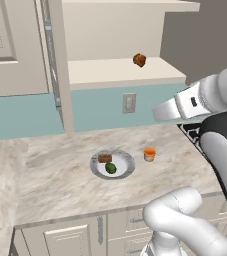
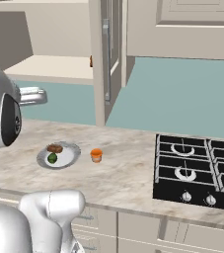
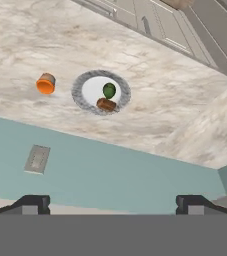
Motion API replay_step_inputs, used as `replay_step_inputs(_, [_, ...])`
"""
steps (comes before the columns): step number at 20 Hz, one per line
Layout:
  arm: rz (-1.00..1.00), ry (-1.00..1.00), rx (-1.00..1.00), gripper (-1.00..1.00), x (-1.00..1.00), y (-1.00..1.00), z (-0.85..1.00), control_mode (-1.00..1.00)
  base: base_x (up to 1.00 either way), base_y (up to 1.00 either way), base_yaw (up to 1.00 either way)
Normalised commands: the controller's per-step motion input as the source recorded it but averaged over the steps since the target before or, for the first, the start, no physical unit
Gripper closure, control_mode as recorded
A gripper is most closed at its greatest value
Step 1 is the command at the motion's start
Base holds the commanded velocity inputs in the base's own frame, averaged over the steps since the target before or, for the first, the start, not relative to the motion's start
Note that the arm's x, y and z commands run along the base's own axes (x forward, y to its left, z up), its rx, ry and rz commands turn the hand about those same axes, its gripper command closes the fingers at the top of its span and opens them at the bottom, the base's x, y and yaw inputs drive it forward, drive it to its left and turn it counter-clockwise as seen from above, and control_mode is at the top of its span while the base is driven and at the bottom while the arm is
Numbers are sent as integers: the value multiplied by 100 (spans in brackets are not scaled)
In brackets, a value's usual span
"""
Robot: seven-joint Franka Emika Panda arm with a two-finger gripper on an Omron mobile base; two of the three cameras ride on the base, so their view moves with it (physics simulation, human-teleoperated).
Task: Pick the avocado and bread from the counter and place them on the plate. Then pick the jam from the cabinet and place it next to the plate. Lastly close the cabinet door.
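Plate (image 1: 127, 170) sits mid-counter (image 1: 55, 175), bread (image 1: 104, 158) and avocado (image 1: 110, 168) on it. Jam (image 1: 149, 154) stands just right of plate, apart from rim. Above, cabinet (image 1: 115, 70) door (image 1: 53, 60) hangs open; brown lump (image 1: 139, 60) on shelf. Teal backsplash with wall outlet (image 1: 129, 103). Stove (image 2: 197, 170) far right. Gripper (image 3: 113, 204) jaws spread wide, empty, raised near the backsplash.

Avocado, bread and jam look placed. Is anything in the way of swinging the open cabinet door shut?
Nothing visible blocks it. The cabinet door stands open, edge-on; the brown lump sits back on the shelf, and the open gripper holds nothing.
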Motion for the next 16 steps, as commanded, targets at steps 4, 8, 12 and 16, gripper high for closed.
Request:
replay_step_inputs(4, [0, 0, 7, -100, -26, -36, 36, -100, 0, 0, 0])
replay_step_inputs(8, [0, 0, 10, -100, -19, -43, 22, -100, 0, 0, 0])
replay_step_inputs(12, [0, 0, 12, -100, -24, -47, 18, -100, 0, 0, 0])
replay_step_inputs(16, [0, 0, 13, -100, -31, -43, 20, -100, 0, 0, 0])
